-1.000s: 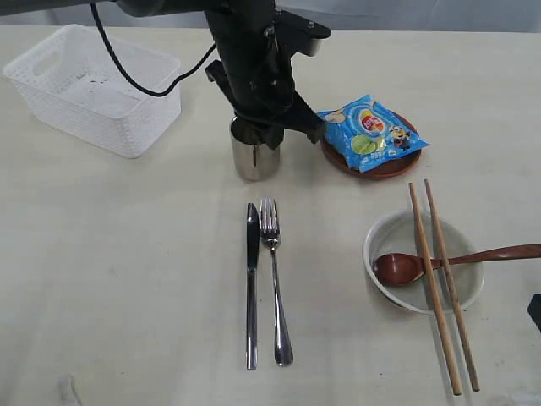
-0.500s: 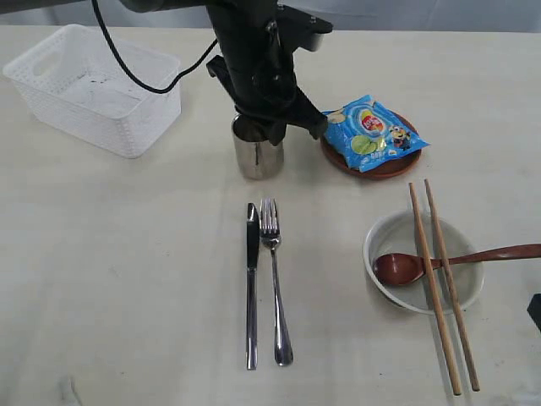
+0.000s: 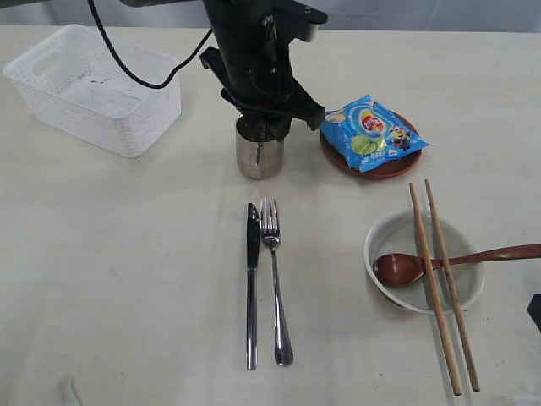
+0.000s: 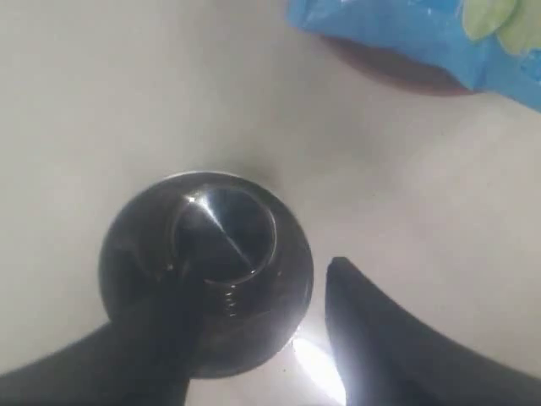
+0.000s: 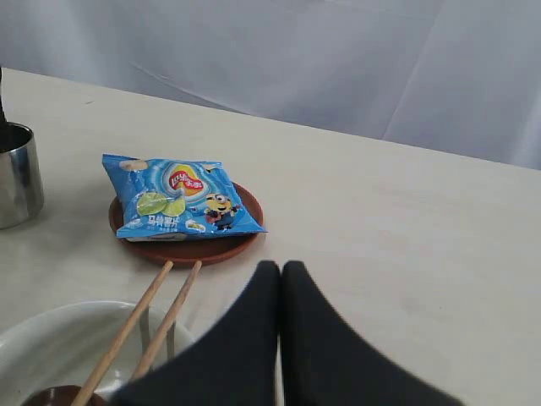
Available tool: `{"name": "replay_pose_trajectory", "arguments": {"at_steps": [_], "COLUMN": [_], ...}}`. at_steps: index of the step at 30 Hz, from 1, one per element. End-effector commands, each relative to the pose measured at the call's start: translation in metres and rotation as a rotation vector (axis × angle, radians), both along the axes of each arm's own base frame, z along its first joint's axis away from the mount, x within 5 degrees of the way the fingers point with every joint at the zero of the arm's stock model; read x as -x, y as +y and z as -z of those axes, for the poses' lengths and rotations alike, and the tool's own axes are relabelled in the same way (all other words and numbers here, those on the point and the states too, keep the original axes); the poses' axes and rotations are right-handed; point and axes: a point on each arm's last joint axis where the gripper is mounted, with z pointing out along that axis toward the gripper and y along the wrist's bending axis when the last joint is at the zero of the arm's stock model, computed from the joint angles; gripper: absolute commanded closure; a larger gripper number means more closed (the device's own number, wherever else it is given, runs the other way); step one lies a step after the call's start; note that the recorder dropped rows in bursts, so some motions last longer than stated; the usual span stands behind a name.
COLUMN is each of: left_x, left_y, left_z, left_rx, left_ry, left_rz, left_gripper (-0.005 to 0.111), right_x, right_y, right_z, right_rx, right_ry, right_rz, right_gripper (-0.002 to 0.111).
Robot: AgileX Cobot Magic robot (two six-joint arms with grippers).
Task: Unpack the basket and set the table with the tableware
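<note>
Tabletop (image 3: 127, 254) bears the steel cup (image 3: 258, 156) upright; your left gripper (image 4: 262, 283) straddles its rim, jaws apart, so it stands free. Right gripper (image 5: 281, 279), well away from the cup, is closed and empty.

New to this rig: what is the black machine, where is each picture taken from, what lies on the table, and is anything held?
It is a robot with two arms. One picture views the table from outside; the other two come from a camera on each wrist. On the table are a white basket, a steel cup, a knife and fork, a bowl with a spoon in it and chopsticks across it, and a plate under a blue chip bag. The left gripper stands open at the cup's rim; the right gripper is shut. Neither holds anything.
</note>
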Motion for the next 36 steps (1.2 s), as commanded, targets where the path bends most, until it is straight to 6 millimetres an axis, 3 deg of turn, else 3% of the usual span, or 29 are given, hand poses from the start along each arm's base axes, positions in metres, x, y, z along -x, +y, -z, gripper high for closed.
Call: {"name": "replay_pose_trajectory", "arguments": {"at_steps": [1, 4, 8, 14, 18, 31, 36], "left_x": [0.006, 0.01, 0.022, 0.05, 0.076, 0.163, 0.194], "left_y": [0.004, 0.011, 0.02, 0.045, 0.067, 0.143, 0.17], "left_z": [-0.036, -0.062, -0.104, -0.152, -0.166, -0.144, -0.121], "left_rx": [0.037, 0.074, 0.169, 0.342, 0.429, 0.667, 0.753], "left_ry": [-0.08, -0.133, -0.232, -0.386, -0.479, -0.679, -0.675], "left_rz": [0.003, -0.002, -0.023, -0.073, -0.078, -0.131, -0.196], "left_gripper": [0.067, 0.078, 0.106, 0.106, 0.106, 0.106, 0.106], "right_x": [0.0, 0.0, 0.0, 0.0, 0.0, 0.0, 0.0], "right_y": [0.0, 0.0, 0.0, 0.0, 0.0, 0.0, 0.0], "right_z": [0.001, 0.001, 0.001, 0.001, 0.001, 0.001, 0.001], "right_rx": [-0.003, -0.003, -0.003, -0.003, -0.004, -0.004, -0.004], "right_ry": [-0.003, -0.003, -0.003, -0.003, -0.003, -0.003, -0.003], "right_rz": [0.006, 0.006, 0.006, 0.006, 0.006, 0.006, 0.006], "right_gripper": [0.108, 0.108, 0.108, 0.108, 0.108, 0.108, 0.108]}}
